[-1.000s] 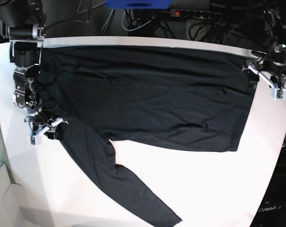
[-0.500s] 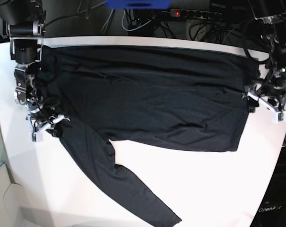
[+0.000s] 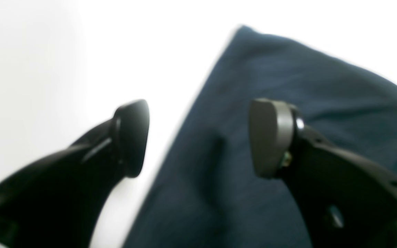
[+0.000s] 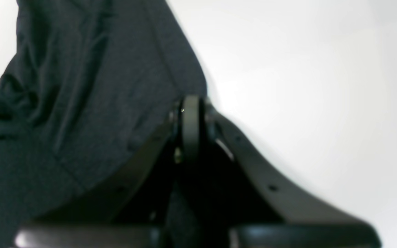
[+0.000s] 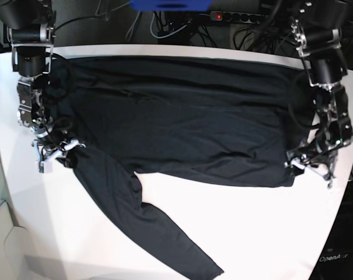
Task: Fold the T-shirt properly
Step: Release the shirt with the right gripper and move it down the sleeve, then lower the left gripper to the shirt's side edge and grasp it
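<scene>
shirt: the dark long-sleeved shirt (image 5: 182,116) lies spread flat over most of the white table (image 5: 240,233) in the base view, body running left to right across the upper half of the frame, a few soft wrinkles in it

sleeve: one long sleeve (image 5: 147,224) runs from the left side down toward the bottom centre of the base view, cuff ending near the lower edge

right gripper: right gripper (image 5: 58,153) sits at the left of the base view, right at the spot where the sleeve leaves the body. In the right wrist view the two fingers (image 4: 191,127) are pressed flat together with the shirt's edge (image 4: 81,103) running in between them, so it's pinching the fabric

left gripper: left gripper (image 5: 310,165) is at the right side of the base view, down at the lower right corner of the shirt body. In the left wrist view its fingers (image 3: 271,141) are spread wide, one over bare table, the other over cloth (image 3: 288,86), the shirt's edge passing between them. Nothing gripped; can't tell if the tips touch the fabric, the view's pretty blurry

background: cables and a power strip (image 5: 240,17) along the top of the base view, behind the table
</scene>
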`<state>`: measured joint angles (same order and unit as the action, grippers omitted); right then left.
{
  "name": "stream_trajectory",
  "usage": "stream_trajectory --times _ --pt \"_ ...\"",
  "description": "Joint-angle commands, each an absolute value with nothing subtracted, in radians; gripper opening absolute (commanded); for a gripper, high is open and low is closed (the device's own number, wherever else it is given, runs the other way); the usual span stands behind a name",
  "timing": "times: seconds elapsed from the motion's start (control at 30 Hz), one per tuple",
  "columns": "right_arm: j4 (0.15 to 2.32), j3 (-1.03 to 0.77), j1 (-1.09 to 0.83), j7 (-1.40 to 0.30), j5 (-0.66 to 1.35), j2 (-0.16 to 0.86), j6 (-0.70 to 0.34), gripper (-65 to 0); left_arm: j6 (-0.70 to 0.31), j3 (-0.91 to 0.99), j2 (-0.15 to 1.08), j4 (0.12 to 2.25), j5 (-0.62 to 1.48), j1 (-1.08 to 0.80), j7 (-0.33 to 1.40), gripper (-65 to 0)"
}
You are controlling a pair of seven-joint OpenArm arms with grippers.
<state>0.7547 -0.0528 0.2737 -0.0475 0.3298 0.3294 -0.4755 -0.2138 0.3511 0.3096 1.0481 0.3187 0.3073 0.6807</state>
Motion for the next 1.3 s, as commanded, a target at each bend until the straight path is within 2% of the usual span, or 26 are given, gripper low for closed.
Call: stream_trajectory --times 0.0,0.2,0.37,0.63,0.83,1.07,1.13,1.17,1.27 --pt "0.751 -0.05 0.274 -0.122 0.297 0.334 -0.472 -65.0 -0.214 0.335 0.329 1.052 0.325 0.348 0.642 -21.5" --pt "0.751 -0.05 0.274 -0.122 0.297 0.332 -0.472 -65.0 -0.203 0.223 0.326 0.935 0.325 0.421 0.561 -21.5" --pt "0.751 -0.05 0.275 -0.122 0.297 0.334 -0.472 -65.0 -0.137 0.199 0.328 0.794 0.325 0.47 0.47 -21.5" --pt "0.753 -0.05 0.275 -0.117 0.297 0.338 -0.472 -65.0 -0.13 0.14 0.337 0.742 0.321 0.499 0.418 -21.5" --pt "0.753 -0.05 0.275 -0.117 0.297 0.338 -0.472 -65.0 -0.13 0.096 0.308 0.613 0.217 0.536 0.355 -21.5" --pt "0.753 -0.05 0.277 -0.116 0.297 0.338 -0.472 -65.0 -0.13 0.097 0.292 0.601 0.125 0.536 0.325 -22.2" --pt "0.753 -0.05 0.277 -0.116 0.297 0.338 -0.472 -65.0 -0.133 0.091 0.292 0.601 0.117 0.536 0.325 -26.7" --pt "0.753 -0.05 0.277 -0.116 0.297 0.338 -0.472 -65.0 -0.133 0.09 0.292 0.601 0.116 0.536 0.325 -32.2" --pt "0.753 -0.05 0.277 -0.116 0.297 0.338 -0.472 -65.0 -0.13 0.088 0.294 0.596 0.099 0.535 0.328 -54.3"
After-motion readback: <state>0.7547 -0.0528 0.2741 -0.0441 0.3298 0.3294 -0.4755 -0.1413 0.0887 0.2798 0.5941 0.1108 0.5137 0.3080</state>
